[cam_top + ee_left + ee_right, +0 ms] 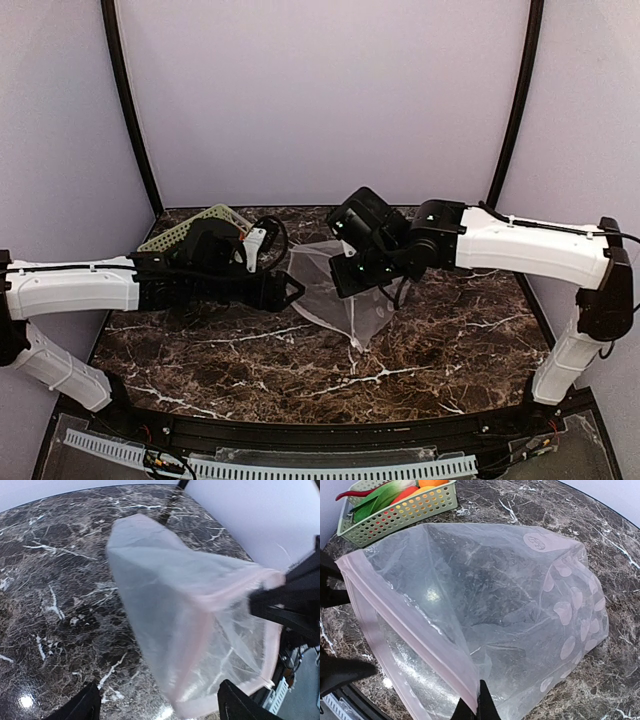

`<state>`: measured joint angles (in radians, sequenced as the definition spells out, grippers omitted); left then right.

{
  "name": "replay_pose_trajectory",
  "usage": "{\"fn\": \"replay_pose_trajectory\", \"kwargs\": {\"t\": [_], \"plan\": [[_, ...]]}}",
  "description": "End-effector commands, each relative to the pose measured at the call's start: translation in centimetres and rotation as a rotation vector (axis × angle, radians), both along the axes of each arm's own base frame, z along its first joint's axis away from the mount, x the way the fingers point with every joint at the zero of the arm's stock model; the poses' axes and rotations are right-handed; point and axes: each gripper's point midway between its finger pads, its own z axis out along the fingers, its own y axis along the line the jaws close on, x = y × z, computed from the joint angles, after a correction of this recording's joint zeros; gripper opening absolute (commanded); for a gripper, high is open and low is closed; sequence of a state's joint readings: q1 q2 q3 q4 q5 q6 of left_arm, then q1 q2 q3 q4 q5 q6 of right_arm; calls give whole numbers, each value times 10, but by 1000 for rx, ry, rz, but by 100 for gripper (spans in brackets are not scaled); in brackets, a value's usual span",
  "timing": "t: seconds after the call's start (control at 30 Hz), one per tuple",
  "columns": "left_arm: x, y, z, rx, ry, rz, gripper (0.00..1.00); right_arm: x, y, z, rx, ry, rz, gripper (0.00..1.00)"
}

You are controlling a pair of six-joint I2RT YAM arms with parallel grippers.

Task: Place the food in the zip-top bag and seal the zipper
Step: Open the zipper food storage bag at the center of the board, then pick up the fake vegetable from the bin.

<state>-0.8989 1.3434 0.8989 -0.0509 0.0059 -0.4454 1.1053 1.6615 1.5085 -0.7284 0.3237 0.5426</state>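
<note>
A pale green lattice basket point(175, 236) sits at the back left of the dark marbled desk point(450, 350). It holds the toy food: a red chili point(350, 493), a green leafy piece point(375, 500) and an orange fruit point(432, 482) show above its rim. The other pieces cannot be made out.

The clear zip-top bag point(345, 300) lies just to the right of the basket. It is empty, and its mouth faces the basket and is lifted off the desk. The pink zipper point(410, 630) runs along that open edge. The left forearm crosses in front of the basket and hides its near right part in the top view.

The left arm reaches low and almost level from the left, passing the basket. Its left end effector point(294, 291) is just past the basket's right end and points at the bag's mouth. The fingers point(82, 707) are spread wide and hold nothing.

The right arm comes in from the right side of the bag with its wrist bent downward. The right end effector point(475, 707) is closed, pinching one lip of the bag at the zipper strip and holding that side up so the mouth gapes.

The bag is printed with pale round dots point(537, 541). One dot carries a faint mark that is too blurred to read.
</note>
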Motion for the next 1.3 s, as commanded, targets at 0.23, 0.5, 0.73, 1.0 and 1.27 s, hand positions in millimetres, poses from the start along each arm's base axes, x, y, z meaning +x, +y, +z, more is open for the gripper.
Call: {"fn": "replay_pose_trajectory", "kwargs": {"t": [0.23, 0.5, 0.73, 1.0, 1.27], "plan": [[-51, 49, 55, 14, 51, -69, 95, 21, -6, -4, -57, -17, -82, 0], [-5, 109, 51, 260, 116, 17, 98, 24, -5, -2, -57, -21, -76, 0], [74, 155, 42, 271, 127, 188, 98, 24, -4, -3, -57, -24, -74, 0], [134, 198, 23, 286, 178, 366, 99, 25, -1, -1, -33, -28, -60, 0], [172, 272, -16, 360, 226, 493, 99, 22, 0, 3, 1, -35, -43, 0]]}}
